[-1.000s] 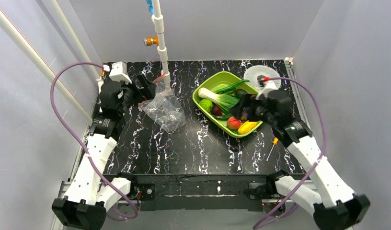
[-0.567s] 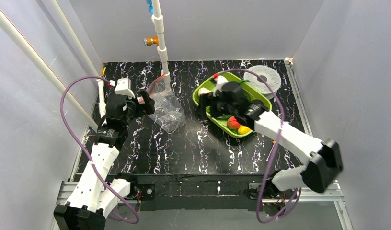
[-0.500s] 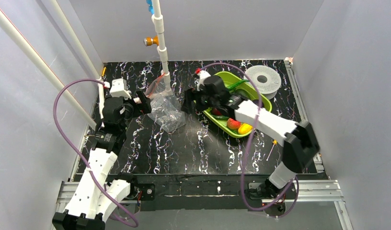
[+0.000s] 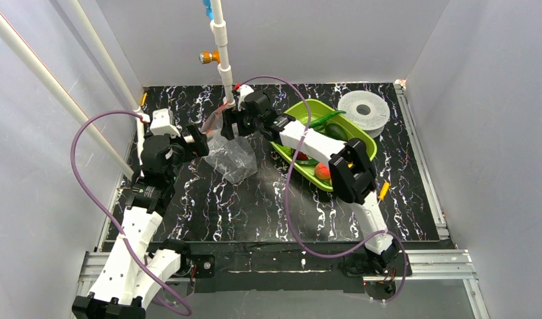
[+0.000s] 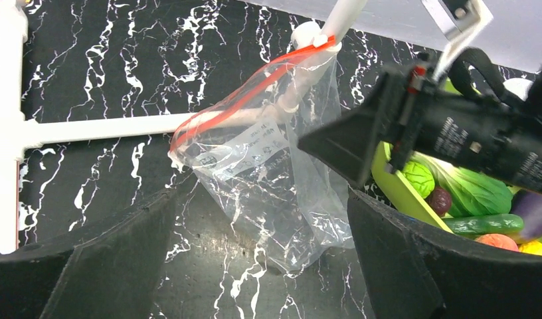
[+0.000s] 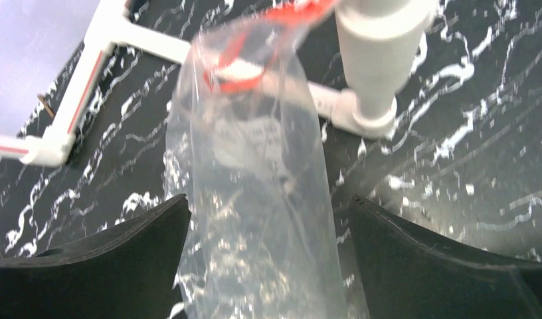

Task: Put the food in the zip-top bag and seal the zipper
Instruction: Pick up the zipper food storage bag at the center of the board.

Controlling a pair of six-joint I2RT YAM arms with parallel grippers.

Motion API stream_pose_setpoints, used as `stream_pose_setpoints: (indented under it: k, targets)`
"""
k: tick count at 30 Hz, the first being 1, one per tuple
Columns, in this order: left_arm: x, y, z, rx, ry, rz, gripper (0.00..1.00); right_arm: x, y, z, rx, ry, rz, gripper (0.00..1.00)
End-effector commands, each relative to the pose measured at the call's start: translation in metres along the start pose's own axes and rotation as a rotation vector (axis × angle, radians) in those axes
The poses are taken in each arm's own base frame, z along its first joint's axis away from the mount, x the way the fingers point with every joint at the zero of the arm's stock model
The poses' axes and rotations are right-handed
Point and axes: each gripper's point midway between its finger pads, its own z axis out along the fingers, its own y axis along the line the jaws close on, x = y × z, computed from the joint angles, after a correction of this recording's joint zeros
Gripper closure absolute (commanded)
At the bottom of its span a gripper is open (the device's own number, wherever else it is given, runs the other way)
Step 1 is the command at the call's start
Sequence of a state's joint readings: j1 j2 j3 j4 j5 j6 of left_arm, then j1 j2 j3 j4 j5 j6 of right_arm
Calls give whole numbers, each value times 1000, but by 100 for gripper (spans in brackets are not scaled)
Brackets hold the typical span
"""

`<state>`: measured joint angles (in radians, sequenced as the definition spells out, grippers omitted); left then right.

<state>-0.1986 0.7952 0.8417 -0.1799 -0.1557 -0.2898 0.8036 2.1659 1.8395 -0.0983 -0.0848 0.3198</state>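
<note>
- At the foot of the white post point(image 4: 221, 53), the zip-top bag point(image 4: 232, 156) stands crumpled on the dark marbled tabletop point(image 4: 255, 206), its body slumping toward the near edge.
- Up against the post, the bag's mouth gapes. The zipper point(image 5: 245, 93) forms an open red-orange loop, with one end touching the post.
- Left of the post, the left end effector point(image 5: 262, 196) points at the bag. Its fingers point(image 5: 109, 266) are spread wide with nothing gripped, and the bag shows in the gap between them. I cannot tell whether either finger touches the plastic.
- Right beside the post, the right arm stretches across from the near right, and the right end effector point(image 6: 270, 199) hangs over the bag's mouth.
- The right wrist view shows both of its fingers well apart, the clear bag below them and the post's base just beyond.
- Right of the post, the lime-green tray point(image 4: 298, 108) lies on the tabletop under the reaching right arm.
- The food lies in that tray: a round green piece point(image 5: 418, 179), bok choy point(image 5: 477, 193), a cucumber point(image 5: 489, 224), a red-orange fruit point(image 4: 323, 171) and a yellow fruit point(image 5: 534, 248).
- Farther right of the post, beyond the tray, a white perforated disc point(image 4: 363, 106) sits near the back wall.
</note>
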Motion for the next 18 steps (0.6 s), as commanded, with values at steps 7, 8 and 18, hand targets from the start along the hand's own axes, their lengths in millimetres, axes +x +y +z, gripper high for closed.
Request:
stream_pose_setpoints:
  k: [7,8,18]
  targets:
    - [2,-12,6,60,26,-38,1,-42,19,13,-68,-145,-45,46]
    - [3,-14,7,68,31,-42,1,-40,24,11,-104,-139,-67,59]
    - [6,-13,-1,56,56,-74,1,-13,84,-81,-323,-182,-246,99]
